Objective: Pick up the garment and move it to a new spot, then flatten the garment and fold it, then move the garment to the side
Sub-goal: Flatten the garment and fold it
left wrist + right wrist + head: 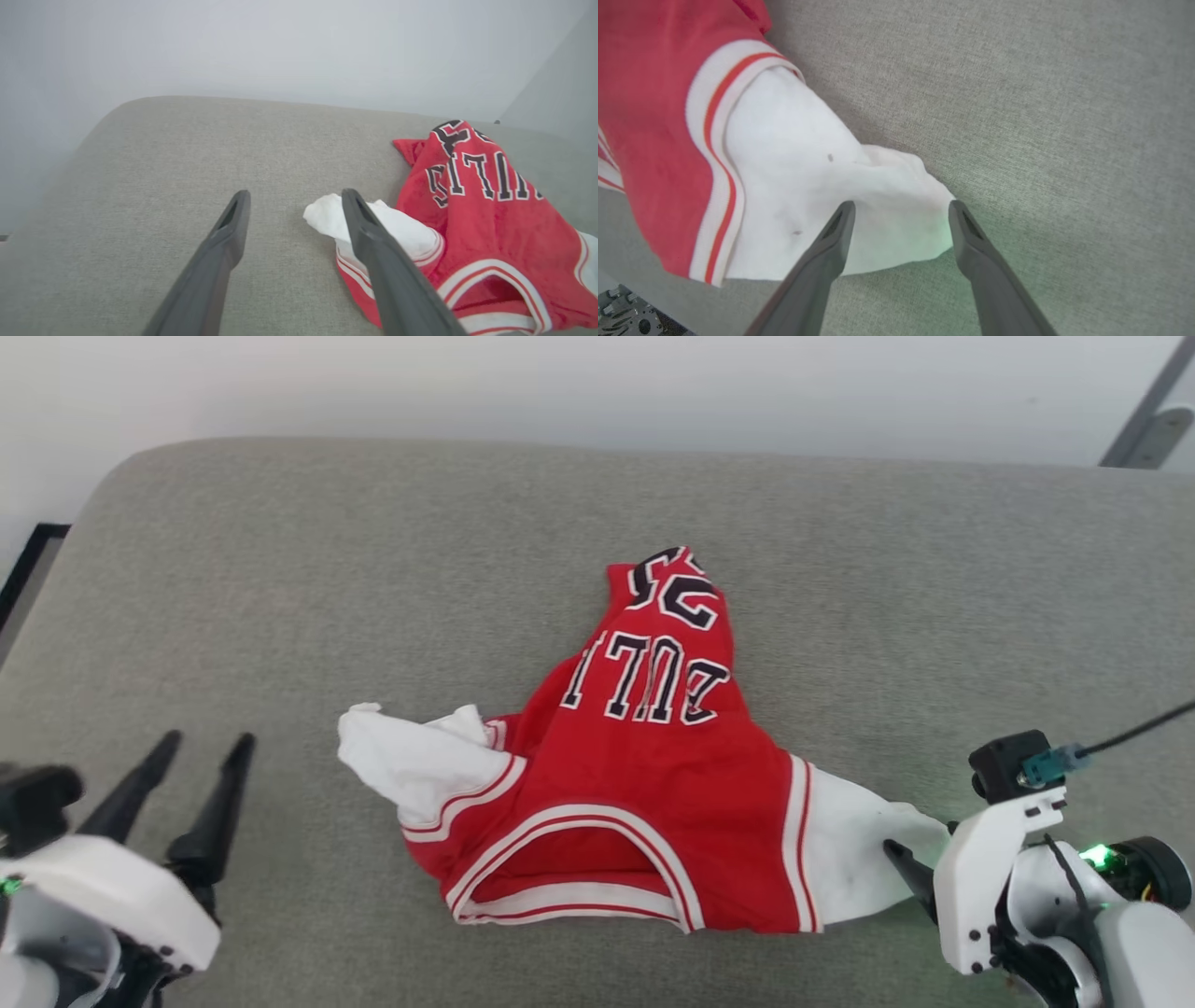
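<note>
While the garment (pixel 644 775) lies crumpled in the middle of the grey cushion (pixel 280 569), its collar opening faces the bottom of the head view and its black lettering reads upside down toward the top. Both grippers have their fingers spread wide and clamp nothing. The left gripper (pixel 208 739) sits at the lower left of the head view, apart from the fabric. In its wrist view the near white sleeve (pixel 402 228) lies just behind the finger on the frame's right. The right gripper (pixel 902 205) is at the lower right of the head view, its fingers straddling the end of the other white sleeve (pixel 794 177). One finger overlaps the cloth and the other sits at its edge; whether they touch it I cannot tell.
</note>
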Available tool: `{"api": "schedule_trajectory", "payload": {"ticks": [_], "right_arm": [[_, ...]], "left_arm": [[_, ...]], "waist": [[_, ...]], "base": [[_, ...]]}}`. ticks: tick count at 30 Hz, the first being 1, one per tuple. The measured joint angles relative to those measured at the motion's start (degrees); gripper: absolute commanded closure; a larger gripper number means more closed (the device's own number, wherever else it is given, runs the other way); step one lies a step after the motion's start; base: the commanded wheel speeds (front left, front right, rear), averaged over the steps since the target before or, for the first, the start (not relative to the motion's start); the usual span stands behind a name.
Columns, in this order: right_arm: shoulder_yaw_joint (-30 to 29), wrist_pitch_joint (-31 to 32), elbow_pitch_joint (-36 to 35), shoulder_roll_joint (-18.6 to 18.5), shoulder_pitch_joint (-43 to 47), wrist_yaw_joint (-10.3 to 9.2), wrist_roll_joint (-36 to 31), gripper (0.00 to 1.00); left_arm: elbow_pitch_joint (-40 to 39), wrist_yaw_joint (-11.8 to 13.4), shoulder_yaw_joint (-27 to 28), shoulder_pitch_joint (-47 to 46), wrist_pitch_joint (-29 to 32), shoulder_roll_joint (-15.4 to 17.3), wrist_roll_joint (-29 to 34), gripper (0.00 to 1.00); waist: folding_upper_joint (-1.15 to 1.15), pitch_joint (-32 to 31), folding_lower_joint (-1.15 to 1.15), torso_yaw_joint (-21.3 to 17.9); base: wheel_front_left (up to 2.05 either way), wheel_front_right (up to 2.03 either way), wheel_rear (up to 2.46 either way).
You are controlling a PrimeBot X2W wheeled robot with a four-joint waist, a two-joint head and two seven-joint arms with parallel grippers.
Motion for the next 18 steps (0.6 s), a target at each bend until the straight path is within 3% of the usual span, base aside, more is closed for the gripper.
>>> {"api": "schedule_trajectory", "payload": {"ticks": [7,14,15,16,18], "right_arm": [[4.87,0.2,7.7,-2.86,-4.44,0.0,1.22,0.0],[8.75,0.26,16.24,-3.36,-8.96,-0.01,5.3,0.0],[9.38,0.49,17.04,-3.47,-9.62,-0.03,6.21,0.64],[10.39,-0.01,18.76,-3.9,-10.84,-0.03,7.17,1.0],[11.32,-0.46,19.86,-4.08,-12.09,-0.02,8.48,1.0]], "left_arm": [[3.99,-1.67,2.42,3.32,-10.36,-2.37,1.26,0.0],[6.6,-3.72,5.58,6.04,-15.01,-6.69,2.32,0.0],[6.97,-4.23,6.31,6.38,-15.13,-7.77,2.37,0.0],[7.44,-5.6,7.64,7.26,-15.25,-9.92,2.83,0.0],[7.91,-6.35,8.77,7.89,-15.32,-11.54,3.87,0.0]], "waist": [[0.0,0.6,0.0,2.21],[0.0,0.66,0.0,3.58],[0.0,0.63,0.0,3.71],[0.0,0.55,0.0,3.92],[0.0,0.5,0.0,4.08]], "base": [[0.0,0.0,0.0],[0.0,0.0,0.0],[0.0,0.0,0.0],[0.0,0.0,0.0],[0.0,0.0,0.0]]}}
